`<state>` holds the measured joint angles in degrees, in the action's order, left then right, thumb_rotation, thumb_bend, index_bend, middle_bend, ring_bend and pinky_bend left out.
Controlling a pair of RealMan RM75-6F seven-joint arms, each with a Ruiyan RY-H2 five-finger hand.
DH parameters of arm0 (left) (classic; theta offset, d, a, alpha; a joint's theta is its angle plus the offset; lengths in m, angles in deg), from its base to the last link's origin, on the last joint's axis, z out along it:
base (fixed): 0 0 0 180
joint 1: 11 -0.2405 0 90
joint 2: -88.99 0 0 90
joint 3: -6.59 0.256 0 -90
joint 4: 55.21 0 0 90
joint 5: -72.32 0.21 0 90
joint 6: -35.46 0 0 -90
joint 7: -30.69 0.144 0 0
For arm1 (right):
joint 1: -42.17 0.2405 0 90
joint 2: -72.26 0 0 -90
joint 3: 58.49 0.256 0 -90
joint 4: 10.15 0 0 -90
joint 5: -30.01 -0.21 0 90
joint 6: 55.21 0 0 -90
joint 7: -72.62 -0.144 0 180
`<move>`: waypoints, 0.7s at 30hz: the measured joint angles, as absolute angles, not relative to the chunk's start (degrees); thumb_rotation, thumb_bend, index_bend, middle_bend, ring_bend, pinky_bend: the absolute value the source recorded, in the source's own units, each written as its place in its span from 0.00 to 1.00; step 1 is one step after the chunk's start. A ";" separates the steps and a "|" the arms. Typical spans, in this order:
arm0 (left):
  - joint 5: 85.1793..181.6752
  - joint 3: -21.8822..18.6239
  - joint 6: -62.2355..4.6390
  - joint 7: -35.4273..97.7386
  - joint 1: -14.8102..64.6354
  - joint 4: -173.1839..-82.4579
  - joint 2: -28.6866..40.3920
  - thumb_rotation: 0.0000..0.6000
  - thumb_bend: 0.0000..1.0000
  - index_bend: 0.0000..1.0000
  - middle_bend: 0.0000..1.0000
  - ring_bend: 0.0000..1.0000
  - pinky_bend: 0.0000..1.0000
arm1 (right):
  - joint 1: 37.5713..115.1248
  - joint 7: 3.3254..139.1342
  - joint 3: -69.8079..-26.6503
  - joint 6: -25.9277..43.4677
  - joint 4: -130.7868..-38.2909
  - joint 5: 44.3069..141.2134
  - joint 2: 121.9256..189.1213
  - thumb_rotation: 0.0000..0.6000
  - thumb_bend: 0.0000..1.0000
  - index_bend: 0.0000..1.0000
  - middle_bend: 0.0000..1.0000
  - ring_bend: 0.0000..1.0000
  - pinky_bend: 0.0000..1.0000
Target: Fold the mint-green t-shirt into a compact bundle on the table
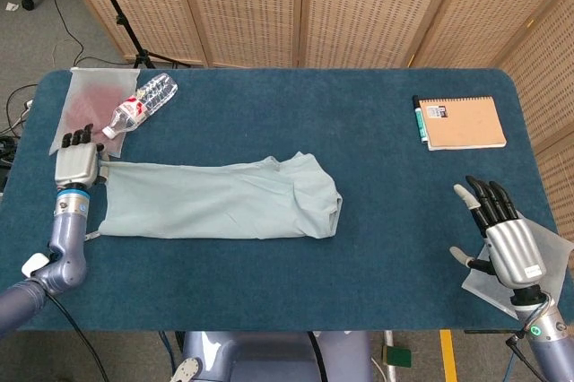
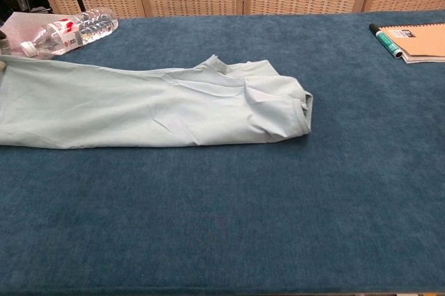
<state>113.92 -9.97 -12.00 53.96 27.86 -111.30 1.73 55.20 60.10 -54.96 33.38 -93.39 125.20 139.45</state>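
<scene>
Left hand (image 1: 77, 160) is out at the far left edge of the table (image 1: 269, 301), fingers curled in around the top left corner of the mint-green t-shirt (image 1: 215, 200); it grips the cloth right there at the corner. From that hand the shirt runs out as a long, narrow, folded strip lying flat across the left half of the table. Its far end, with the collar and a bunched sleeve, sits about mid-table. In the chest view the strip (image 2: 139, 105) runs off the left edge of the picture, so the hand itself is out of that shot.

Just above the left hand there's a clear plastic bag (image 1: 85, 113) with something reddish in it, and a water bottle (image 1: 139, 104) lying across the bag's edge, close to the shirt's corner but apart from it. Below the hand, near the table's left edge, a small white object (image 1: 34, 264).

Over on the other side, the right hand (image 1: 498, 237) is well apart from the shirt, near the front right corner, fingers spread wide, holding nothing, resting over a pale sheet (image 1: 547, 261). Beyond it, a tan notebook (image 1: 464, 122) with a marker (image 1: 419, 118) just beside it.
</scene>
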 measured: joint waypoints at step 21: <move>108.63 -9.01 -1.35 51.91 25.16 -98.31 8.97 1.00 0.63 0.81 0.00 0.00 0.00 | 55.57 61.00 -55.05 32.38 -93.51 125.23 139.77 1.00 0.00 0.00 0.00 0.00 0.00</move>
<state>108.63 -9.01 -1.35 51.91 25.16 -98.31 8.97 55.57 61.00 -55.05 32.38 -93.51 125.23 139.77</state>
